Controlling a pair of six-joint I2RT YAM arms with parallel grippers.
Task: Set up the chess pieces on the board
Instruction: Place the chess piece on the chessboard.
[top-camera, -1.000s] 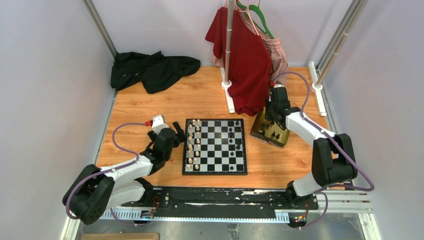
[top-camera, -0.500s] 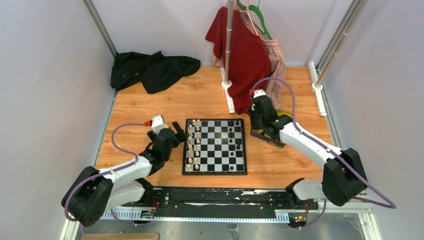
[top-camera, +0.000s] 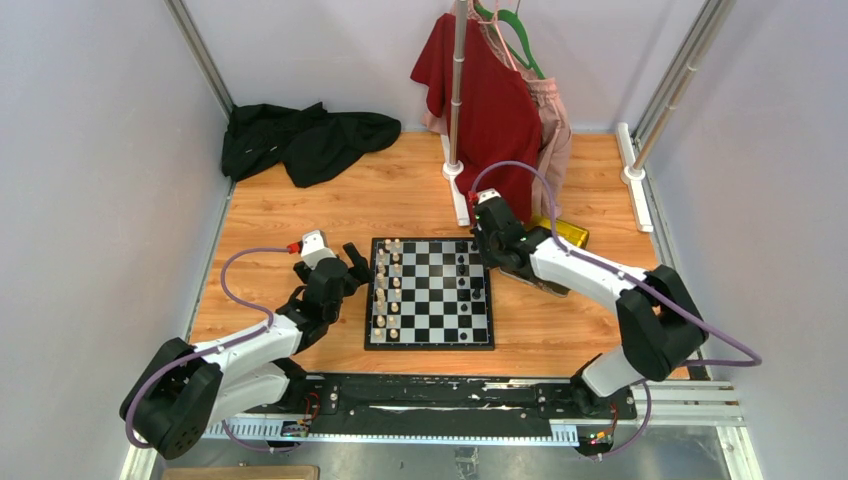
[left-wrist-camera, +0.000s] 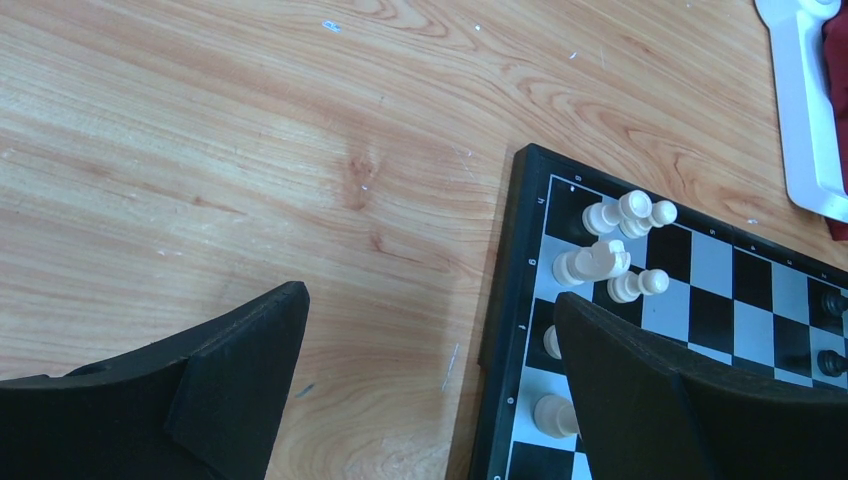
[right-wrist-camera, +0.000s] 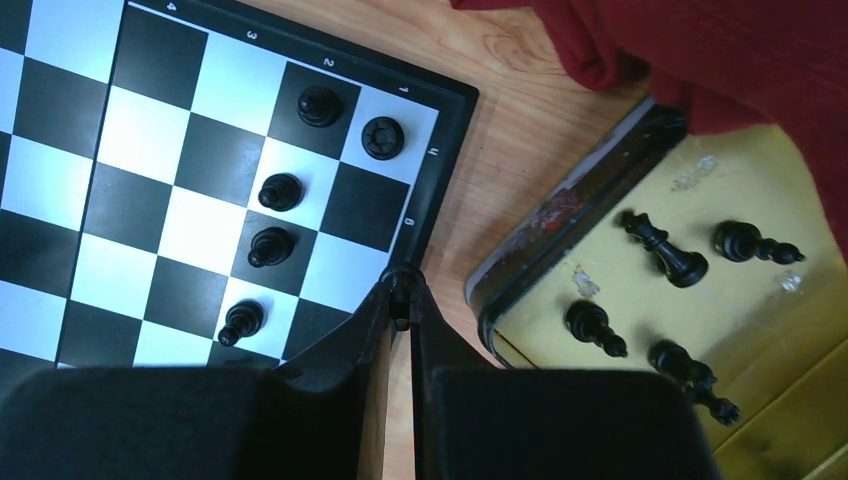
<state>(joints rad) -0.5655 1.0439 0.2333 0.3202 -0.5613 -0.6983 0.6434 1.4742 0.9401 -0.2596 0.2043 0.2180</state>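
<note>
My right pincer (right-wrist-camera: 401, 288) is clenched on what looks like a black piece (right-wrist-camera: 400, 320). It hangs over the right edge of the board (right-wrist-camera: 447, 160), with the tray (right-wrist-camera: 530, 270) just to its right. My left pincer (left-wrist-camera: 428, 300) gapes wide at the board's left edge, with cream pieces (left-wrist-camera: 610, 255) just ahead.

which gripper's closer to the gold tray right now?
Right. The right gripper hovers over the board's right edge, just beside the gold tray, not touching it. The left gripper sits off the board's left edge, the whole board between it and the tray.
</note>
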